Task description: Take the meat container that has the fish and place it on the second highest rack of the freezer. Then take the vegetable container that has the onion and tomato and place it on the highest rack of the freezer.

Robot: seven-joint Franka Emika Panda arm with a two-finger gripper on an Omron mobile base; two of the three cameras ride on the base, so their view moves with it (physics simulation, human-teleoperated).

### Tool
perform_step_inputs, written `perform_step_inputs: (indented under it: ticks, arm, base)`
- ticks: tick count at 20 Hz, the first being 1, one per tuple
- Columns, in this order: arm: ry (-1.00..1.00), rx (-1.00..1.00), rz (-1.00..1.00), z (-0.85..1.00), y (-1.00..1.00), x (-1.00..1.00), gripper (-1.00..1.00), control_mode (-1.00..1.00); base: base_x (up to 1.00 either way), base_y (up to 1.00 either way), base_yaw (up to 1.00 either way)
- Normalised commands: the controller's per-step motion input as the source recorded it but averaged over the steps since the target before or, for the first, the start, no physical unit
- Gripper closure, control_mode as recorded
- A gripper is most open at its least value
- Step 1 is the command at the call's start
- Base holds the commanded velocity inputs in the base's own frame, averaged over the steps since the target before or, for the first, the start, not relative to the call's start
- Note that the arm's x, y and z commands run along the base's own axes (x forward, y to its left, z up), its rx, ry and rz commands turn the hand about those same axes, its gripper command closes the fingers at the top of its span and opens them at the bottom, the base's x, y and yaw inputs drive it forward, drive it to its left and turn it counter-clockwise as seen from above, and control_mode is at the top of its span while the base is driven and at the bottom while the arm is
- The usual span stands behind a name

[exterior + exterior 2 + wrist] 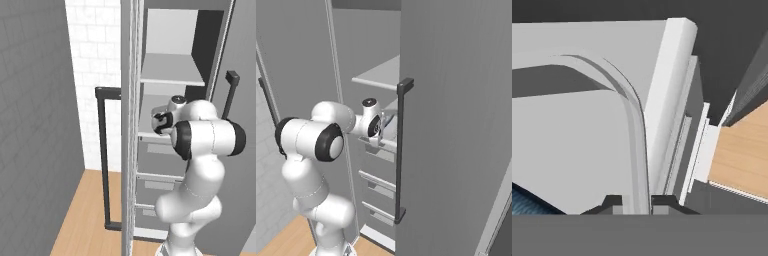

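hand view shows the end effector clenched on the thin rim of a pale container — a blue-green patch, perhaps the fish, at its corner. container lies over the lower shelf inside the freezer, long axis running inward; the highest rack sits above — wood floor below.

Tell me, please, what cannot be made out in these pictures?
- Hand view: what the container holds, cut off by the bottom edge; just a blue-green patch shows.
- Left base view: the second shelf, mostly behind the arm's wrist.
- Right base view: whether the container rests on that shelf, hidden by the door handle and wrist.
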Motion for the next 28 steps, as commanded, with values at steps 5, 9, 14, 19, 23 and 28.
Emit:
perform_step_inputs:
  ticks: [5,9,14,19,23,28]
  arm:
    - [0.0,0.01,-0.02,-0.03,-0.04,0.59,1.0,-1.0]
    - [0.02,0.01,-0.02,-0.22,-0.07,0.4,1.0,-1.0]
    - [0.01,0.0,-0.01,-0.25,-0.1,0.12,1.0,-1.0]
    - [0.0,0.0,-0.03,-0.2,0.0,0.0,1.0,-1.0]
    - [0.0,0.0,-0.07,-0.18,0.0,0.0,-1.0,-1.0]
    - [-0.07,0.0,-0.09,-0.01,0.0,0.0,-1.0,-1.0]
  base:
    - [0.0,0.0,0.0]
    - [0.0,0.0,0.0]
    - [0.0,0.0,0.0]
    - [0.0,0.0,0.0]
    - [0.0,0.0,0.0]
    - [0.0,0.0,0.0]
